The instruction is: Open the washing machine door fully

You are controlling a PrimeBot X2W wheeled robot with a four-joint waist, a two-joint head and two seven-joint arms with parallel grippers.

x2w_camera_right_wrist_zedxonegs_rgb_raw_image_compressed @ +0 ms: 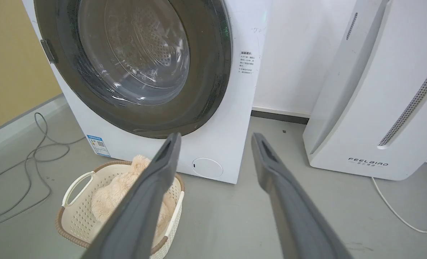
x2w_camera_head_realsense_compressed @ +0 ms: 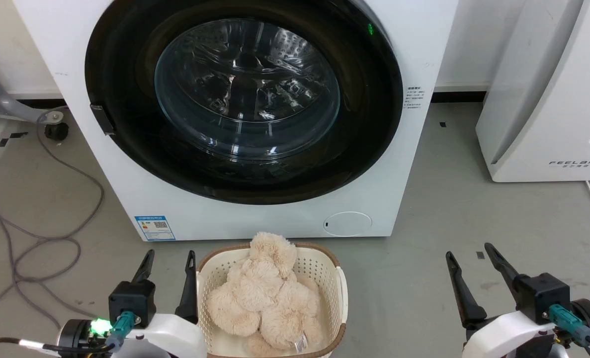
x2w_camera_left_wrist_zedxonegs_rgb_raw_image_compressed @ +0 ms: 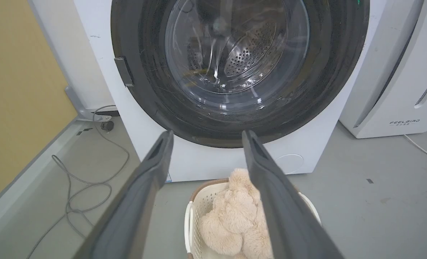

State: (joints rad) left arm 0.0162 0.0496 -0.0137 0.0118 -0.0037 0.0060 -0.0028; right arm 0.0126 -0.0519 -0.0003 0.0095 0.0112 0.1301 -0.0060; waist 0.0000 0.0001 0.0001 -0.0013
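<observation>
The white washing machine (x2w_camera_head_realsense_compressed: 255, 219) stands straight ahead. Its round glossy black door (x2w_camera_head_realsense_compressed: 364, 124) with the clear glass bowl lies flat against the front, shut. A small dark handle tab (x2w_camera_head_realsense_compressed: 101, 119) sits on the door's left edge. The door (x2w_camera_left_wrist_zedxonegs_rgb_raw_image_compressed: 152, 79) and tab (x2w_camera_left_wrist_zedxonegs_rgb_raw_image_compressed: 124, 71) also appear in the left wrist view, and the door (x2w_camera_right_wrist_zedxonegs_rgb_raw_image_compressed: 209, 72) in the right wrist view. My left gripper (x2w_camera_head_realsense_compressed: 169, 258) is low at the left, open and holding nothing. Low at the right, my right gripper (x2w_camera_head_realsense_compressed: 470, 254) is also open, well short of the machine.
A cream laundry basket (x2w_camera_head_realsense_compressed: 329, 263) holding a beige plush toy (x2w_camera_head_realsense_compressed: 265, 293) sits on the floor in front of the machine, between my grippers. The white FEELBIRD appliance (x2w_camera_head_realsense_compressed: 543, 99) stands to the right. Grey cables (x2w_camera_head_realsense_compressed: 51, 238) loop over the floor at the left.
</observation>
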